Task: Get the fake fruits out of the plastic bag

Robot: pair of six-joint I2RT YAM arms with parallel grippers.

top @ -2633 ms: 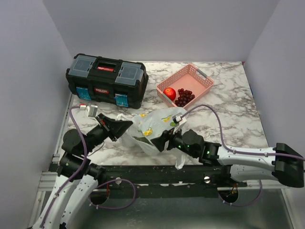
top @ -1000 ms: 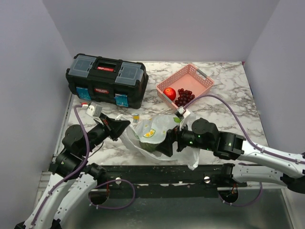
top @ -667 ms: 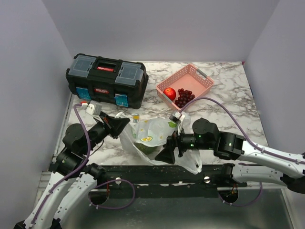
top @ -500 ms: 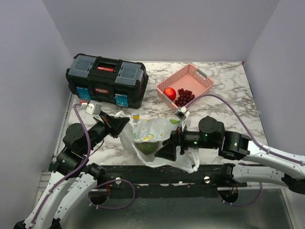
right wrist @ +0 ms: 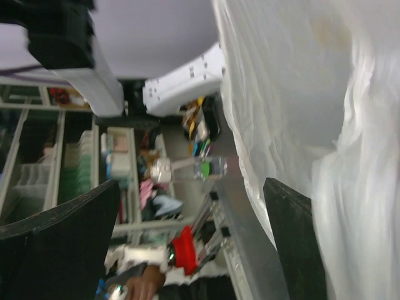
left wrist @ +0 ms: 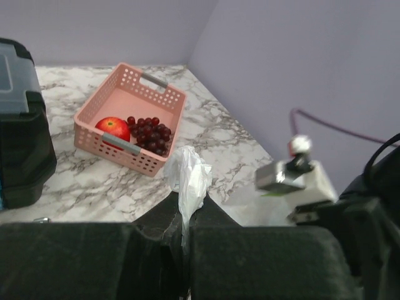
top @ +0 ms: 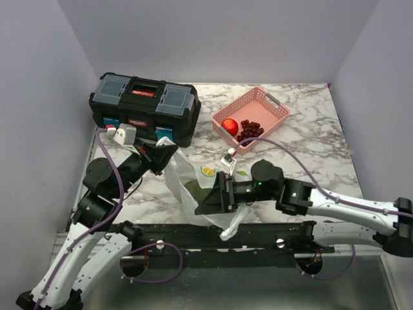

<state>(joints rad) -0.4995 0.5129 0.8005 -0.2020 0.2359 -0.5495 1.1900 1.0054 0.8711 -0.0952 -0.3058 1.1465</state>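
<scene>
**A:** What are the left fingers doing?

**B:** The left gripper (left wrist: 185, 215) is pinched tight on a twisted tuft of the plastic bag (left wrist: 187, 178). The tuft pokes up just past the fingertips. From above, the left gripper (top: 168, 151) holds that corner lifted, and the rest of the plastic bag (top: 184, 174) hangs away from it toward the right arm.

**A:** And the right fingers?

**B:** The right gripper (right wrist: 190, 187) is spread wide with nothing between the fingers. Only the background off the table's edge shows in the gap. White plastic fills the space beside one finger, but I cannot tell whether it touches.

**A:** Where is that gripper relative to the bag?

**B:** In the overhead view the right gripper (top: 208, 195) sits against the bag's near side. A dull-green melon (top: 193, 188) shows through the plastic just beside its fingertips, so the melon is inside the bag.

**A:** And the other fruits?

**B:** They are well apart from both pairs of fingers, straight beyond the left fingertips. The apple (left wrist: 113, 128) and the grapes (left wrist: 149, 133) lie side by side in the pink basket (left wrist: 156, 87).

**A:** Anything else nearby?

**B:** A black toolbox (top: 143, 106) stands on the marble table (top: 303, 148), just beyond the left gripper and off to its left.
</scene>
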